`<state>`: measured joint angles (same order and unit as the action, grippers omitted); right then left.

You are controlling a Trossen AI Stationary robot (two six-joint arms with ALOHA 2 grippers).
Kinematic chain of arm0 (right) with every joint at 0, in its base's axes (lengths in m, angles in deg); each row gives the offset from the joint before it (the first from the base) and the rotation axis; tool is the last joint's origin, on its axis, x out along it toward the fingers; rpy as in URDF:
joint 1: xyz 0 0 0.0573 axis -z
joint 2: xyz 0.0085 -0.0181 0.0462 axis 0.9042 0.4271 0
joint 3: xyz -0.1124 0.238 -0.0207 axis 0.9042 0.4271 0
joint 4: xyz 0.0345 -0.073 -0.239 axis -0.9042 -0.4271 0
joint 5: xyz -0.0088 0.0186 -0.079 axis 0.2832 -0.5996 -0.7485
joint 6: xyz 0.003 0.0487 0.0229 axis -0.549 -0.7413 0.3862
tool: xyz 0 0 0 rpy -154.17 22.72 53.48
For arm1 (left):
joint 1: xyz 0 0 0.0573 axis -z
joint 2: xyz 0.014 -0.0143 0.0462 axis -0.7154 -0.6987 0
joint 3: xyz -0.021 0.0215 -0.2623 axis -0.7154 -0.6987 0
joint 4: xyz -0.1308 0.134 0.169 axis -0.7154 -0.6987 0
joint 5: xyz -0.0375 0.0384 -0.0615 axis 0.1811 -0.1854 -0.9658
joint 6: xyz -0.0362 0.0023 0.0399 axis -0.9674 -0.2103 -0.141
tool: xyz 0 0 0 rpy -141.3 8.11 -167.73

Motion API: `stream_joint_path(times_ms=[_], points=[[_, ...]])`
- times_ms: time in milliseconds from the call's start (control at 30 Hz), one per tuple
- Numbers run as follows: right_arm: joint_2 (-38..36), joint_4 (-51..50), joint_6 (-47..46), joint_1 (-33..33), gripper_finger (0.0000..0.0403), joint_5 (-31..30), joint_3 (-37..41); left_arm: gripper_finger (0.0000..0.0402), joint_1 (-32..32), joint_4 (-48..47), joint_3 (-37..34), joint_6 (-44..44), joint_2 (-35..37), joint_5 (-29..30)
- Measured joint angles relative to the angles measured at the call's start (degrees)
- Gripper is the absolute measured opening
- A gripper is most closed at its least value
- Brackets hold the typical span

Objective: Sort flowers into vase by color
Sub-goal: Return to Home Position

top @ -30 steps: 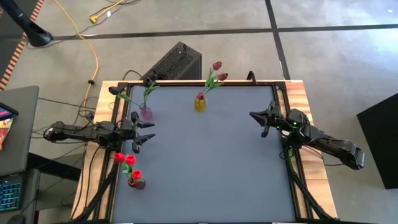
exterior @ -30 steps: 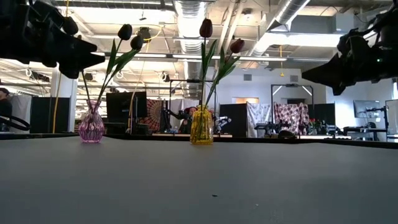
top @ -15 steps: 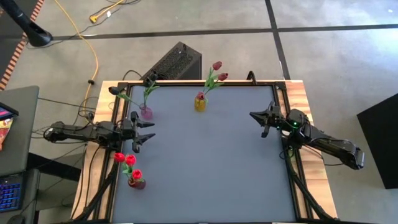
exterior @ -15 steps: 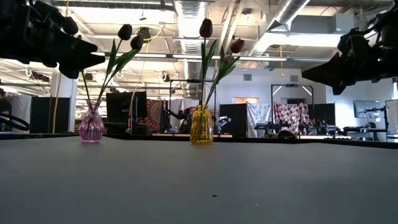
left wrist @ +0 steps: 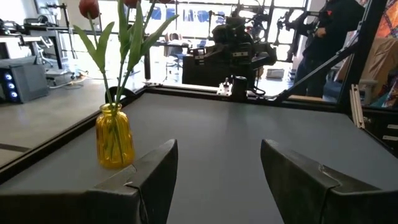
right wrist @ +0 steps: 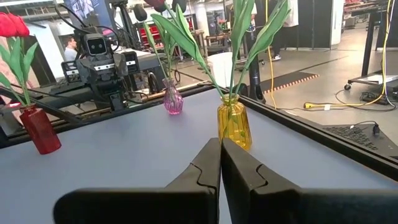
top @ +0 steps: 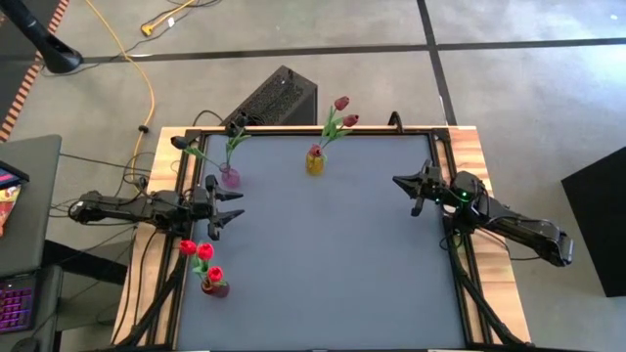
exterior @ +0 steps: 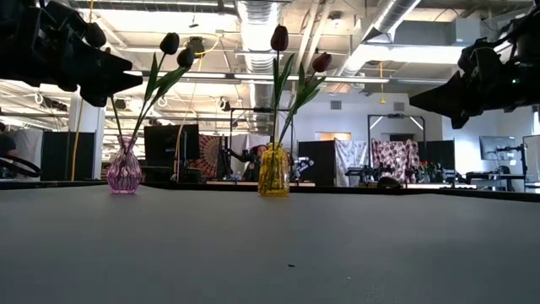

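Observation:
Three small vases stand on the grey table [top: 323, 254], their flowers' stems stuck into them. A pink vase [top: 230, 177] at the far left holds three near-black tulips [exterior: 177, 51]. A yellow vase [top: 315, 162] at the far middle holds three maroon tulips [top: 341, 104]. A dark red vase [top: 214, 287] at the near left holds three bright red tulips [top: 203, 252]. My left gripper [top: 233, 208] hovers open at the left edge, level. My right gripper [top: 399, 180] hovers shut at the right edge, level, with nothing in it.
A black box [top: 274, 98] sits on the floor beyond the far edge. Dark rails [top: 460, 284] frame the table's sides. The room behind holds desks, screens and a person [right wrist: 73, 45].

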<state>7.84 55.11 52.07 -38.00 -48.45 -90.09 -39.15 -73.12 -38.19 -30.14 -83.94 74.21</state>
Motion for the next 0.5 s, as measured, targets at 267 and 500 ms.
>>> stream_joint_path(times_ms=[267, 500], points=[[0.0, 0.02, -0.01, 0.0, 0.004, 0.0, 0.0, 0.0219, 0.0, -0.02, 0.0, 0.0, 0.0, -0.02], [0.0, 0.02, 0.0, 0.0, 0.004, 0.02, 0.0, 0.0219, 0.71, -0.03, 0.0, 0.0, -2.25, -0.07]])
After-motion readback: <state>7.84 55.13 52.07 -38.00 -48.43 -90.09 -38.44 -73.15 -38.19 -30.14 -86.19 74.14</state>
